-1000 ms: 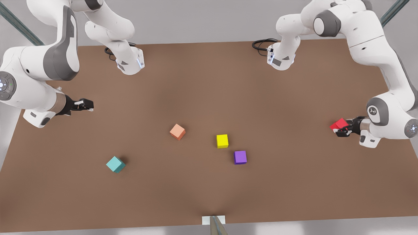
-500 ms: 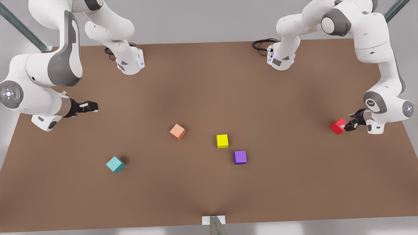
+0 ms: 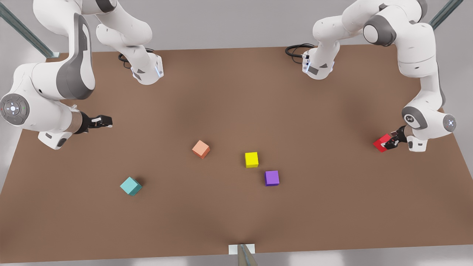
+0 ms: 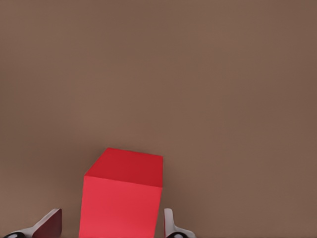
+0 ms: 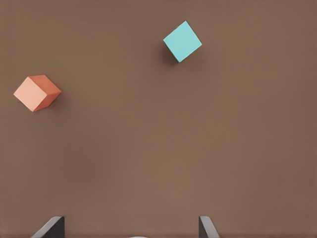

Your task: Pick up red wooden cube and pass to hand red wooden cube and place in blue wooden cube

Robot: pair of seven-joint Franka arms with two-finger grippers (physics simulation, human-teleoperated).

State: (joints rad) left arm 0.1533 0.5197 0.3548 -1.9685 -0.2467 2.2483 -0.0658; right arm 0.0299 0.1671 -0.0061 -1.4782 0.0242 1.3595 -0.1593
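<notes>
The red wooden cube (image 3: 380, 142) rests on the brown table near the front view's right edge. My left gripper (image 3: 388, 144) is low over it and open, one finger on each side of the cube (image 4: 124, 198). One finger (image 4: 168, 223) is close against a face, while the other finger (image 4: 49, 224) stands a little off it. The blue wooden cube (image 3: 130, 186), teal in colour, sits toward the front view's lower left, and it lies ahead of the right wrist camera (image 5: 182, 41). My right gripper (image 3: 107, 122) waits open and empty above the table at the front view's left.
A salmon cube (image 3: 200, 149) lies near the table's middle. Just to the front view's right of it are a yellow cube (image 3: 251, 159) and a purple cube (image 3: 271, 178). Both arm bases stand at the far edge, each with a black cable.
My left arm has come down, bringing its gripper lower around the red cube, which has stayed in place. The right gripper has drifted slightly toward the front view's right.
</notes>
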